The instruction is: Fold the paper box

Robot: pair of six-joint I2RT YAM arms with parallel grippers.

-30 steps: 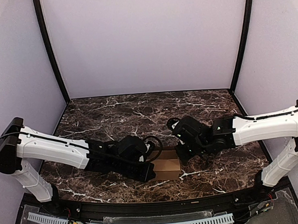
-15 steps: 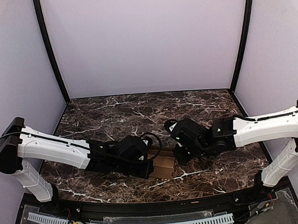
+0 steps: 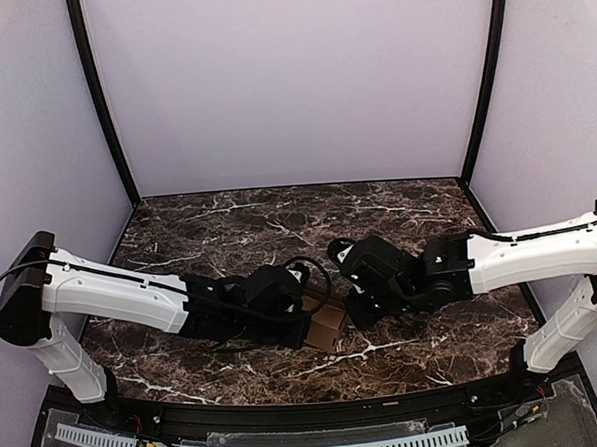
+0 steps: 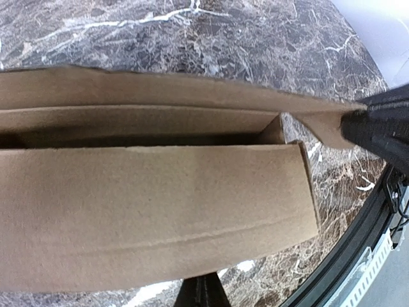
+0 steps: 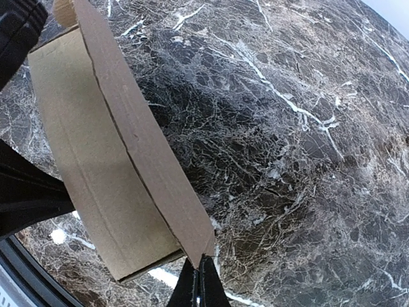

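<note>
The paper box (image 3: 327, 327) is a brown cardboard carton, partly formed, held between my two grippers near the table's front middle. In the left wrist view it (image 4: 153, 198) fills the frame: a wide panel with a crease, an open trough behind it and a long flap above. My left gripper (image 4: 201, 295) is shut on the panel's lower edge. My right gripper (image 5: 199, 281) is shut on the corner of the long flap (image 5: 147, 153). From above, the left gripper (image 3: 306, 326) is at the box's left and the right gripper (image 3: 355, 316) at its right.
The dark marble table (image 3: 279, 225) is walled by lilac panels at the back and sides. Its black front rail (image 3: 318, 408) lies close below the box and shows in the left wrist view (image 4: 358, 256). The right gripper's body (image 4: 380, 131) sits at the flap's end.
The box has turned and tilted up, so it looks narrower from above. Both grippers have shifted a little with it, still holding it.
</note>
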